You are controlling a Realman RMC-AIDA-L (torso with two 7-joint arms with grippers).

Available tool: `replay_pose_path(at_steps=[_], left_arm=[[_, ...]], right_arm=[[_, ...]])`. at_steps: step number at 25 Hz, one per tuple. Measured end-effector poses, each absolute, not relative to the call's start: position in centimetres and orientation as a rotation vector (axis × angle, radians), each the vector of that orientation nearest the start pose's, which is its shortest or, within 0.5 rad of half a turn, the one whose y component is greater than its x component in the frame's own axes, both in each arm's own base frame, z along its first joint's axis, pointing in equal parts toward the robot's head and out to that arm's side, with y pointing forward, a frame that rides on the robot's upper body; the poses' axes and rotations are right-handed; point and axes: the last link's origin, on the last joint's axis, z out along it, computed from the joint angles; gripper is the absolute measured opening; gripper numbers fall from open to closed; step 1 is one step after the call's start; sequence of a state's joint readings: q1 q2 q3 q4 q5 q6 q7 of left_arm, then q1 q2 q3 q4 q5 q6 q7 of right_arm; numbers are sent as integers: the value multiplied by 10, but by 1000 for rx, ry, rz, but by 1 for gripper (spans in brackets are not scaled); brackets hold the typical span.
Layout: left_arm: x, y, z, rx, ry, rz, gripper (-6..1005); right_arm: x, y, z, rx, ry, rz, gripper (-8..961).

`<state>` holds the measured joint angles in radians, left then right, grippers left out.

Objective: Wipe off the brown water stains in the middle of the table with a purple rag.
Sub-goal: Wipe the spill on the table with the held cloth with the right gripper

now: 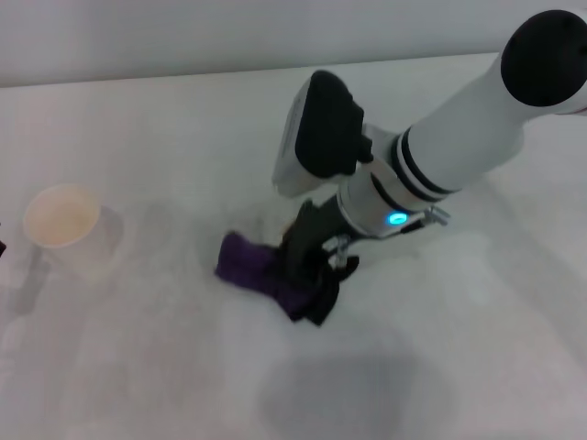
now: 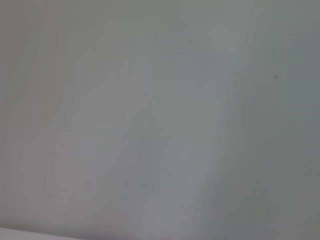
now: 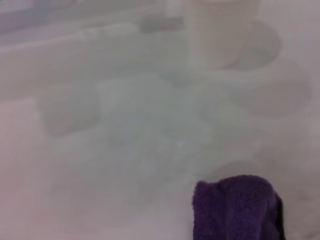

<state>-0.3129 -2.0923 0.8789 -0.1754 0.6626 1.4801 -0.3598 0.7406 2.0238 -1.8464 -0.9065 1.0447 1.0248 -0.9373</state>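
White matte tabletop fills almost everything you see: the table [image 1: 477,348] runs wide across the head view, with faint grey smudges and a large soft grey shadow patch [image 1: 335,390] near its front edge.

Next in size is your right arm [image 1: 468,119], a thick white tube with black bands and a lit blue-green dot near the wrist, reaching in from the upper right and angled down toward the middle of the table. At its end, the right gripper [image 1: 307,261] sits low on the surface with its dark fingers buried in the cloth, pinching the purple rag.

You'll find the purple rag [image 1: 248,258] in the middle of the table, bunched up in the right gripper. Its purple folds spill out to the left of the gripper, and a black edge and tail hang at the lower right side, under the fingers. In the right wrist view the rag [image 3: 235,207] shows as a fuzzy dark purple lump close to the camera, resting on the table [image 3: 125,150].

Over at the left of the table, well apart from the rag, stands a pale paper cup [image 1: 64,225], upright, its open mouth facing up; the right wrist view shows it [image 3: 220,30] too, far beyond the rag.

You cannot make out the brown water stains around the rag in any view.

Your left gripper does not appear; the left wrist view shows only a blank pale surface [image 2: 150,125].
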Motion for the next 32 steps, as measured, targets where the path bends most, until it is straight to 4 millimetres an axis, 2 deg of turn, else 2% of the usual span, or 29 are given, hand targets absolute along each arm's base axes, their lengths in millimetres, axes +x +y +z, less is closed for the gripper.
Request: replay_pose_path(at_steps=[4, 8, 9, 12, 15, 19, 24, 27, 32], left_arm=[[-364, 236, -25, -1577, -736, -816, 887], [-363, 236, -25, -1577, -733, -819, 888], [-363, 236, -25, -1577, -732, -820, 888], [-363, 237, -24, -1577, -729, -822, 888], [-362, 239, -23, -1577, -720, -824, 888], [-361, 240, -22, -1577, -714, -827, 889], [-360, 243, -21, -1578, -703, -831, 889], [-360, 243, -21, -1578, -700, -831, 888], [-360, 243, -21, -1578, -701, -833, 888]], right_arm=[[174, 377, -100, -2812, 397, -312, 98], [183, 399, -85, -2661, 427, -336, 97], [187, 408, -75, -2603, 462, -334, 97], [189, 411, -70, -2584, 483, -334, 97], [188, 402, -75, -2636, 478, -376, 97], [173, 373, -98, -2800, 395, -434, 101], [152, 345, -117, -2972, 294, -370, 105], [150, 344, -126, -2967, 237, -353, 108], [162, 361, -127, -2859, 246, -334, 113]])
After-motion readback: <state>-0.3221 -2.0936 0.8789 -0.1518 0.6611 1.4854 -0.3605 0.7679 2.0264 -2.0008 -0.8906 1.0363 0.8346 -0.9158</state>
